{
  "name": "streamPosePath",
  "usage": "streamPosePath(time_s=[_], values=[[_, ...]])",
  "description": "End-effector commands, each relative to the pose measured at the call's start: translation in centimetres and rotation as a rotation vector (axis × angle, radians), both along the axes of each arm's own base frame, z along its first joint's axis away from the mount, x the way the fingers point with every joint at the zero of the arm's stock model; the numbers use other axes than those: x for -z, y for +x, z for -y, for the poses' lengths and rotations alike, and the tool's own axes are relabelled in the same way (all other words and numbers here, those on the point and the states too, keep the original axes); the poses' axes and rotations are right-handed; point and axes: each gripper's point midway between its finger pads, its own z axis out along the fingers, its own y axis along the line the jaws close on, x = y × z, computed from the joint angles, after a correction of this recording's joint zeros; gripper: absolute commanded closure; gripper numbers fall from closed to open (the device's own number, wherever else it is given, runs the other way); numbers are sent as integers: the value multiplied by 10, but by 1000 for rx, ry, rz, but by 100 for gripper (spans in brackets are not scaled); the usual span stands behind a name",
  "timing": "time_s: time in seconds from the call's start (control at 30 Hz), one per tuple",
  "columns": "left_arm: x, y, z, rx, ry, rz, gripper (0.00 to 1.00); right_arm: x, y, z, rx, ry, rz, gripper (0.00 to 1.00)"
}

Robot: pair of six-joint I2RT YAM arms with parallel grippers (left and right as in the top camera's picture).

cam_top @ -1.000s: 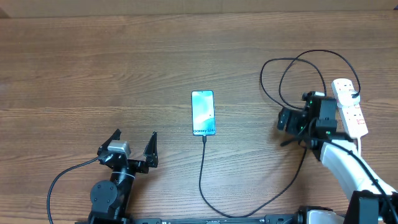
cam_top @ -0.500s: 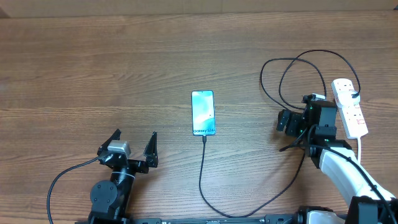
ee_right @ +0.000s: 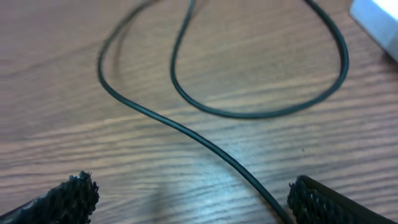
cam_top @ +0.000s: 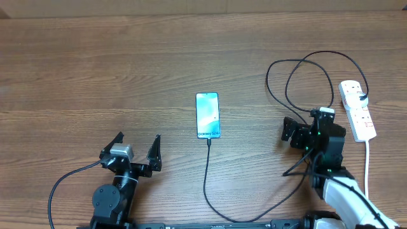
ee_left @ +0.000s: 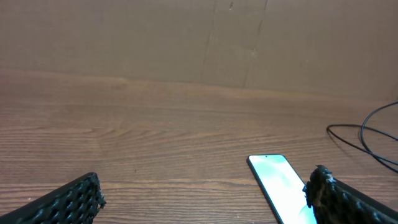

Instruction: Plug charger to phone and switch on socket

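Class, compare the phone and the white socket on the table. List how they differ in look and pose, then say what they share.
The phone has a lit cyan screen and a dark frame; the socket is white with red switches. The phone lies mid-table, squared up; the socket lies at the right, slightly angled. Both lie flat on the table and are elongated.

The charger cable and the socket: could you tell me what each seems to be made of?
The charger looks sheathed in rubber or soft plastic: it is thin and matte black and bends in loose loops. The socket looks like hard moulded plastic, going by its smooth, white, rigid-looking body.
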Motion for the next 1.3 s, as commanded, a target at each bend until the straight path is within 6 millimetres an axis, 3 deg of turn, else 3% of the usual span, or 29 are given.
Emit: streamPosePath(time_s=[0.0,0.53,1.27], values=[[0,0,-2,-10,18,9,0,-11,-2,-7,-33,14,77,0],[0,0,-2,-10,18,9,0,-40,-14,-17,-84,22,281,0],[0,0,-2,-10,18,9,0,-41,-25,-18,-88,19,321,0]])
